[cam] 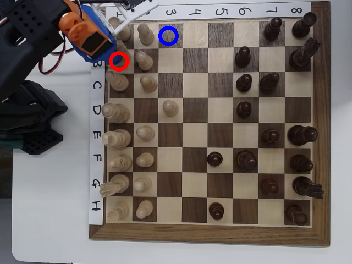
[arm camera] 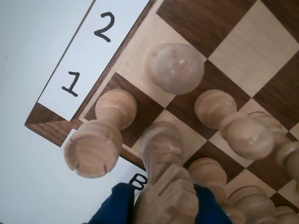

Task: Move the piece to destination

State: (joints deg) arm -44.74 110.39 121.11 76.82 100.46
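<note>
In the wrist view the piece, a pale cream knight, stands at the bottom centre on the board's corner region beside the letter B. My gripper has a blue finger pressed against each side of it, shut on it. From overhead, the gripper sits over the red-ringed square at the board's top left and mostly hides the knight. The destination, a dark square with a blue ring, lies two columns to the right and one row up in the overhead view, with nothing on it.
A pale rook stands close on the knight's left in the wrist view. Pale pawns stand just beyond and to the right. From overhead, a pawn stands between gripper and blue ring. Dark pieces fill the right side.
</note>
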